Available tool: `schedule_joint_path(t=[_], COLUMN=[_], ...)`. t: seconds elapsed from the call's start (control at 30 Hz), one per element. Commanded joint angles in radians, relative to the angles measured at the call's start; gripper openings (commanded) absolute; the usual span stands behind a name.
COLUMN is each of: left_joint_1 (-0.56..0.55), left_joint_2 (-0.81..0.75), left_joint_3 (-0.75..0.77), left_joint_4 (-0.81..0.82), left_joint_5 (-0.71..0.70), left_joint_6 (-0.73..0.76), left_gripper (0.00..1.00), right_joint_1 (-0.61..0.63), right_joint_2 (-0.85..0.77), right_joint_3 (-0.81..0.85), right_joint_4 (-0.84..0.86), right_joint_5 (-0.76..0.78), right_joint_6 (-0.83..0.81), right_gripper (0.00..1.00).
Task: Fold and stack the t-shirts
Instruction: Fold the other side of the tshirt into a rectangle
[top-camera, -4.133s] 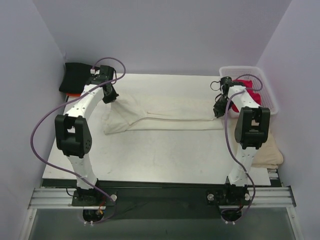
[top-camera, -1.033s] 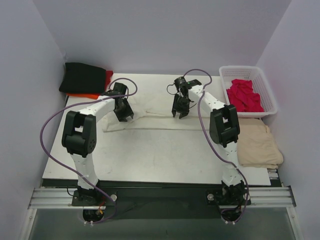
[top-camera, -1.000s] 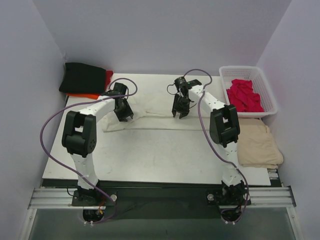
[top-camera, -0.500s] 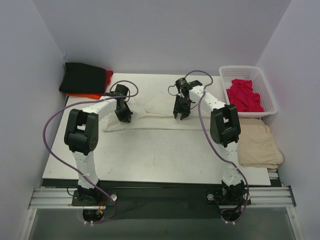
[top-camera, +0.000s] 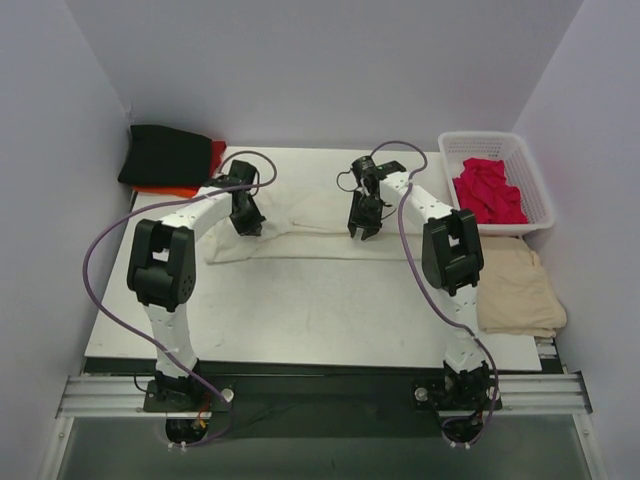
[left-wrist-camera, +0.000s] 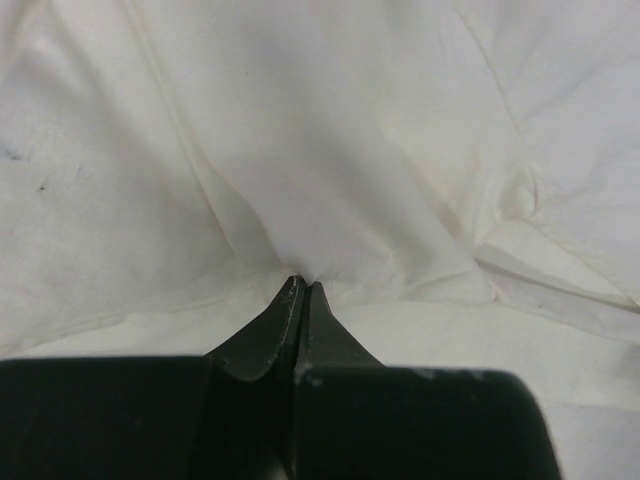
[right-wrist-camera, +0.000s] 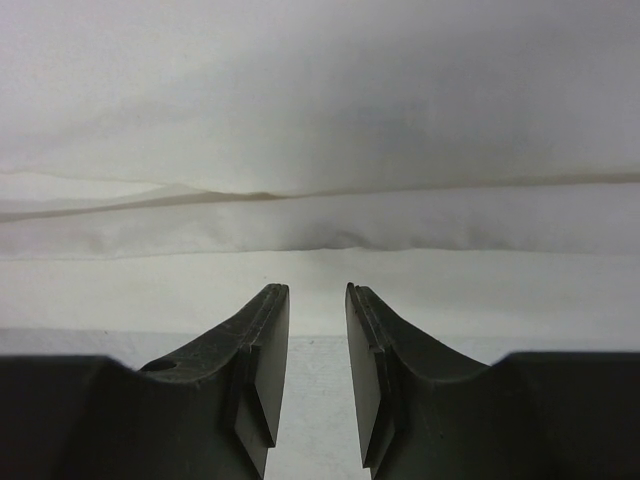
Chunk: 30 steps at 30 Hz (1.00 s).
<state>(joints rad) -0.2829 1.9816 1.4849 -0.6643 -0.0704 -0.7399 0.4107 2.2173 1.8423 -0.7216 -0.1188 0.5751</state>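
Observation:
The large cream-white t-shirt (top-camera: 300, 228) lies folded into a long band across the far middle of the table (top-camera: 330, 305). My left gripper (top-camera: 248, 224) is at its left part, shut on a pinch of the cream cloth (left-wrist-camera: 330, 200), which puckers at the fingertips (left-wrist-camera: 290, 292). My right gripper (top-camera: 360, 231) sits at the band's middle part, open and empty. Its fingers (right-wrist-camera: 268, 305) are just off the folded edge of the shirt (right-wrist-camera: 320, 230). The folded black t-shirt (top-camera: 165, 155) lies on the orange-red one (top-camera: 216, 154) at the far left. The crimson shirt (top-camera: 488, 190) is in the basket.
The white lattice basket (top-camera: 480, 137) stands at the far right. A beige cloth pile (top-camera: 515, 290) lies on the right table edge, beside the right arm. Purple walls close in left, right and back.
Since four seconds ago my right gripper has moved leftward without the shirt, whose length is about the same. In the last second my left gripper has moved slightly towards the back; the right has barely moved.

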Motion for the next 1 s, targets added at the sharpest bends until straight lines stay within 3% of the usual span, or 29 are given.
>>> schedule_joint_path(t=[0.0, 0.3, 0.73, 0.77, 0.87, 0.9, 0.97], left_joint_1=[-0.006, -0.002, -0.013, -0.016, -0.022, -0.022, -0.024], left_joint_2=[-0.066, 0.005, 0.36, 0.379, 0.398, 0.376, 0.346], left_joint_3=[0.075, 0.25, 0.694, 0.712, 0.712, 0.697, 0.639], left_joint_4=[0.003, 0.019, -0.089, -0.112, -0.1, -0.084, -0.032], left_joint_5=[-0.02, 0.012, 0.132, 0.126, 0.087, 0.078, 0.032], left_joint_6=[0.022, 0.056, 0.158, 0.172, 0.221, 0.24, 0.257], left_gripper=[0.0, 0.0, 0.01, 0.15, 0.34, 0.48, 0.6], right_joint_1=[-0.009, -0.015, -0.032, -0.033, -0.032, -0.032, -0.033], right_joint_2=[-0.068, -0.08, -0.09, -0.088, -0.079, -0.077, -0.07], right_joint_3=[-0.006, -0.011, 0.0, 0.001, 0.012, 0.015, 0.02], right_joint_4=[-0.032, -0.03, -0.032, -0.032, -0.033, -0.033, -0.035], right_joint_5=[0.024, 0.041, 0.05, 0.048, 0.041, 0.039, 0.034], right_joint_6=[0.0, 0.005, -0.001, -0.003, -0.008, -0.011, -0.012], right_gripper=[0.31, 0.3, 0.3, 0.3, 0.3, 0.3, 0.3])
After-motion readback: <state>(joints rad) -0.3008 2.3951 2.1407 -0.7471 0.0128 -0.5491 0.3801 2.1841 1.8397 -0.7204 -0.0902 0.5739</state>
